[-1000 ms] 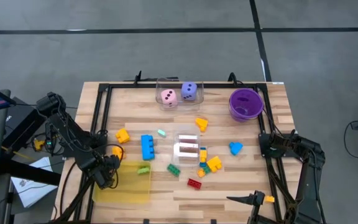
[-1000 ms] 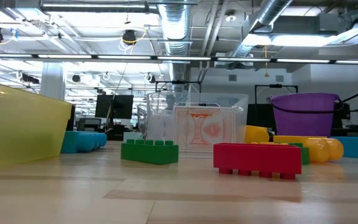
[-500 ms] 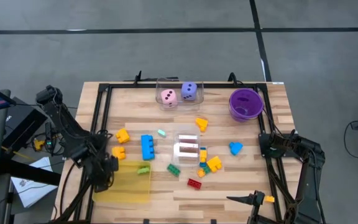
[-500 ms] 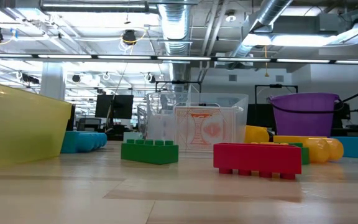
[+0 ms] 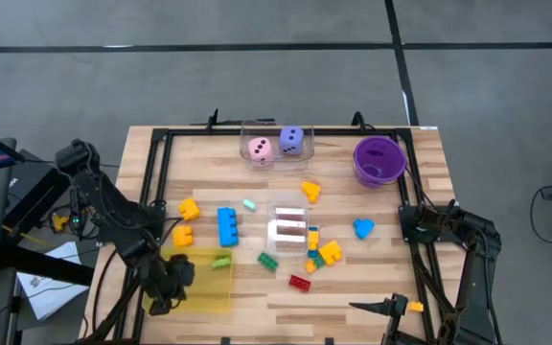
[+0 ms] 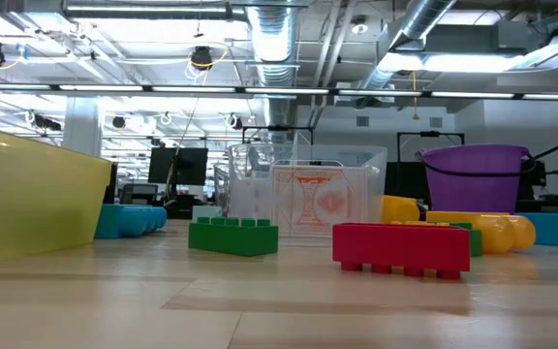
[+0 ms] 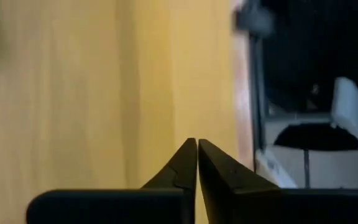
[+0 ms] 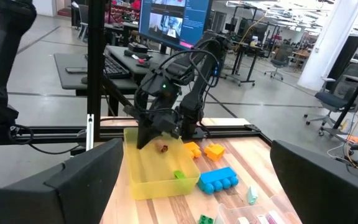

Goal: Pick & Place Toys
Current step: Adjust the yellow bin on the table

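The toys lie scattered on the wooden table: a blue brick (image 5: 227, 226), orange shapes (image 5: 190, 208), a green brick (image 5: 267, 260), a red brick (image 5: 300, 282) and a yellow piece (image 5: 331, 252). A pink die (image 5: 261, 149) and a purple die (image 5: 292, 141) sit in a clear box at the far edge. One green brick (image 5: 221, 261) lies in the yellow tray (image 5: 204, 292). My left gripper (image 5: 169, 280) hangs shut and empty over the tray's left end, slanting down. My right gripper (image 8: 194, 165) waits open at the table's right edge.
A purple bowl (image 5: 379, 158) stands at the far right. A clear box with cards (image 5: 288, 228) sits mid-table among the toys. A black frame (image 5: 156, 172) runs along the table's left, far and right sides. Bare wood lies along the near edge, right of the tray.
My left gripper has moved a little toward the table's near edge along the tray's left end and has tipped. The toys and the tray lie where they were.
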Tool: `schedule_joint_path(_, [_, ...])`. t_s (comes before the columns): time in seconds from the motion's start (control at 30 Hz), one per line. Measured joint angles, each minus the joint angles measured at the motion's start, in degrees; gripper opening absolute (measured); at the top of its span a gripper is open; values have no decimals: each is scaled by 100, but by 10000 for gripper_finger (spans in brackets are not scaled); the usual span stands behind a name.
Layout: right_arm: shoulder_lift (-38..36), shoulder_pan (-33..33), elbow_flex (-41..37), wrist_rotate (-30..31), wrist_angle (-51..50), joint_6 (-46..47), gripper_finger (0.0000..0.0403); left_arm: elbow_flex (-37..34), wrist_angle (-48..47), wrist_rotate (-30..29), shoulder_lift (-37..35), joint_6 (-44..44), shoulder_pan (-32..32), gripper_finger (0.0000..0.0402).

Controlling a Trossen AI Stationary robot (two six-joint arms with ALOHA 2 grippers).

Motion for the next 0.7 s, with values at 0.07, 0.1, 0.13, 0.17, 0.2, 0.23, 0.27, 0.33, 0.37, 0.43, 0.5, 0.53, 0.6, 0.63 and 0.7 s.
schedule_joint_path(0.07, [0,-14,0,0,-1,-2,400,0,300,-231,101,382,131,5])
schedule_joint_path(0.1, [0,-25,0,0,-1,-2,400,0,376,-319,142,530,208,5])
schedule_joint_path(0.13, [0,-32,0,0,0,-2,400,0,401,-394,171,662,295,5])
schedule_joint_path(0.17, [0,-35,0,0,0,-4,400,0,393,-450,203,764,382,4])
schedule_joint_path(0.2, [0,-33,0,0,-2,-4,400,2,388,-518,239,796,474,2])
schedule_joint_path(0.23, [0,-33,0,0,-2,-4,400,0,393,-541,277,804,566,1])
schedule_joint_path(0.27, [0,-33,0,0,-2,-7,400,0,417,-543,326,806,646,1])
schedule_joint_path(0.33, [0,-27,0,0,-27,-6,400,0,667,-552,462,1001,791,1])
schedule_joint_path(0.37, [0,-23,-1,-2,-31,-6,400,0,875,-552,550,1146,855,1])
schedule_joint_path(0.43, [0,-24,0,-2,-36,-7,400,0,1231,-551,704,1428,973,1])
schedule_joint_path(0.5, [0,-22,0,-2,-37,-7,400,7,1459,-549,860,1552,1120,1])
schedule_joint_path(0.53, [0,-22,0,-3,-37,-7,400,7,1448,-549,921,1557,1184,1])
schedule_joint_path(0.6, [0,-22,0,-6,-37,-5,400,4,1423,-550,1061,1559,1288,1])
schedule_joint_path(0.63, [0,-22,0,-16,-37,-6,400,4,1434,-551,1137,1566,1332,0])
schedule_joint_path(0.7, [0,-22,0,-25,-39,-4,400,2,1545,-542,1275,1611,1394,0])
